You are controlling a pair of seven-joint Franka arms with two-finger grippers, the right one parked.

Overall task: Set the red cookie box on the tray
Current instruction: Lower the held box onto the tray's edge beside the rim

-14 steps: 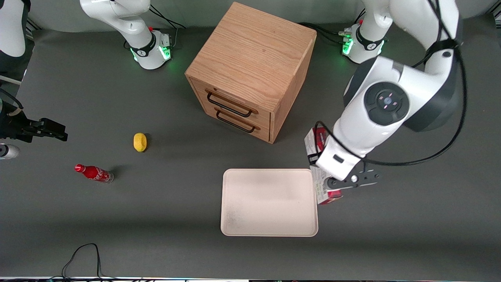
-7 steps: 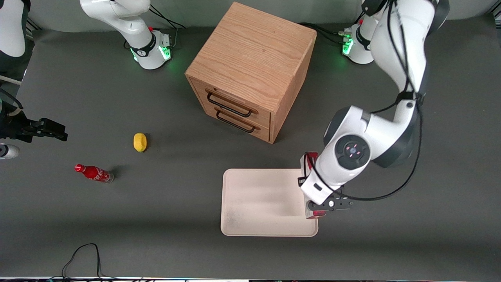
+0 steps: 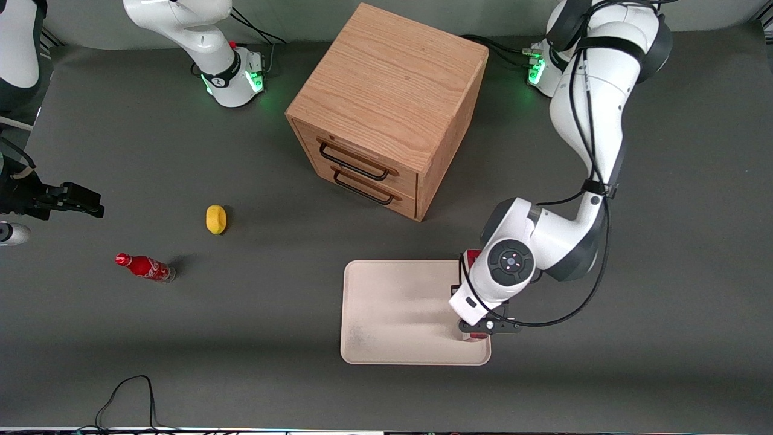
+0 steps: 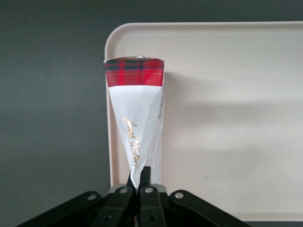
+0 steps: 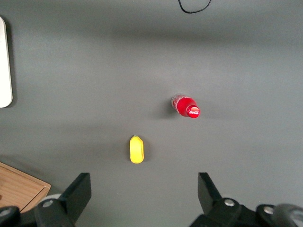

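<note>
The red cookie box (image 4: 135,118) stands on edge in my left gripper (image 4: 138,182), whose fingers are shut on its thin whitish carton; its red plaid end (image 4: 135,72) points away from the wrist. The box hangs low over the cream-white tray (image 4: 227,118), just inside the rim at the working arm's end. In the front view the gripper (image 3: 483,327) sits over the tray (image 3: 392,314) near its corner closest to the camera. The wrist hides most of the box (image 3: 472,256), and only red at both ends shows. Whether the box touches the tray cannot be told.
A wooden two-drawer cabinet (image 3: 386,109) stands farther from the camera than the tray. Toward the parked arm's end lie a yellow lemon-like object (image 3: 216,219) and a small red soda bottle (image 3: 145,267). A black cable (image 3: 130,393) loops at the table's near edge.
The left arm has carried the box from beside the tray to over its end, coming nearer the camera and lower. The grip on the box is unchanged.
</note>
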